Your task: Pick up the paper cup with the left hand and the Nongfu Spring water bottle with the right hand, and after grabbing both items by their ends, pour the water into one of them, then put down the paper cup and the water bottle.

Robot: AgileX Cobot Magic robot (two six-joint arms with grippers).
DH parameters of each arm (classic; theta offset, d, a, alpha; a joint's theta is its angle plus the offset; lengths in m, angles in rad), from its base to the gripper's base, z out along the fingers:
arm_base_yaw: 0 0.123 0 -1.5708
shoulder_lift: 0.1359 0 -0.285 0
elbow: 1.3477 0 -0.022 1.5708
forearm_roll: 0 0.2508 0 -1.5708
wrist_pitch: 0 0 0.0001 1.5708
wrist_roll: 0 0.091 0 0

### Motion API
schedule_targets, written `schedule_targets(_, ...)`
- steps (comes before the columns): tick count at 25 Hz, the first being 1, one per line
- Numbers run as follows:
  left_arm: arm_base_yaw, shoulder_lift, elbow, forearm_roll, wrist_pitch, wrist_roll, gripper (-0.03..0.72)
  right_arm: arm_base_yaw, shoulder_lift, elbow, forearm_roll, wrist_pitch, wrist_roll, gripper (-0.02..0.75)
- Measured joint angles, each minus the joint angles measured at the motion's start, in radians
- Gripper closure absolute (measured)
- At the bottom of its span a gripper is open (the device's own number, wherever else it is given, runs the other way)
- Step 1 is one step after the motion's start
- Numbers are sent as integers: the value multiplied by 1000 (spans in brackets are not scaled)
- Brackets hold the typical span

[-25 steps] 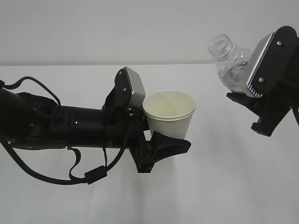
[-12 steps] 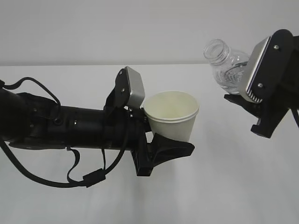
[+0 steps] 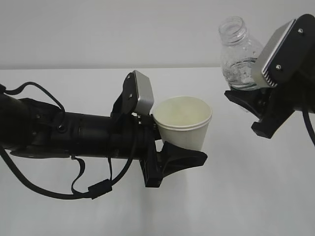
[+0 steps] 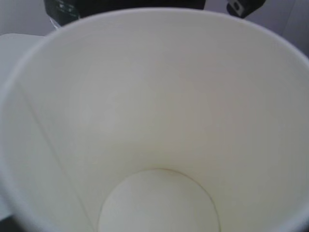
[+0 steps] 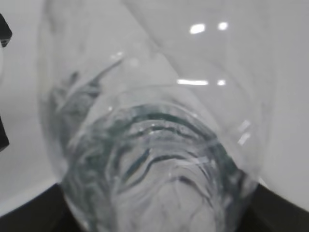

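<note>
White counter (image 3: 246,196) and a pale grey wall fill the background of the exterior view. Above the counter, the small cream tapered paper cup (image 3: 183,122) is held in the air by the black two-finger left hand (image 3: 167,147), which reaches in from the left side. The fingers of this hand are set fairly wide apart and are clamped on the lower part of the cup; one black finger (image 3: 182,158) is seen under and in front of the cup wall. The cup stands nearly upright with its mouth open to the top. In the left wrist view the inside of the cup fills most of the picture.

To the right and higher, the small clear ribbed plastic bottle (image 3: 238,56) is held by the black right hand (image 3: 248,93), closed on its lower end. The capless neck points up, slightly tilted to the left. The bottle and the cup are apart, not touching.
</note>
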Motion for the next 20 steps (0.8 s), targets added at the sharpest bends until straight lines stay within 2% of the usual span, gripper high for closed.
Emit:
schedule_targets(8,0,0,0,0,0,-4,225,0,0,6,21,-24,2,268)
schedule_targets(20,0,0,0,0,0,-18,225,0,124,48,177,-165,-39,268)
